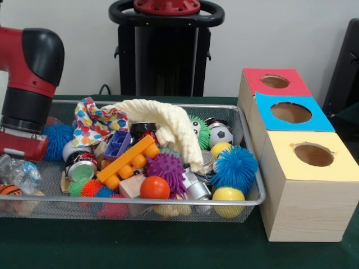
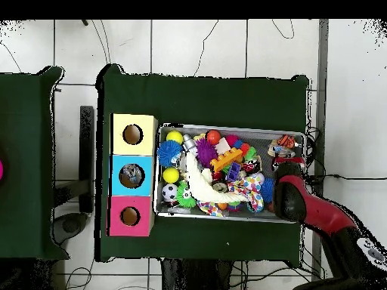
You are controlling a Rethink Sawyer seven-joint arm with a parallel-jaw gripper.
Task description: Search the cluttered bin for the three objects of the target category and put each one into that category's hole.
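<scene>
Red arm (image 1: 25,84) over bin (image 1: 247,120) end — gripper state unclear, 3 holed boxes (image 1: 305,185) beside bin

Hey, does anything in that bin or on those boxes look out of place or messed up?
Nothing is spilled or broken. The bin is heaped: a cream cloth sprawls over the toys, and a crinkled plastic bag sits at the end under the arm. The yellow box has a ragged-edged hole; the other two look cleaner.
</scene>
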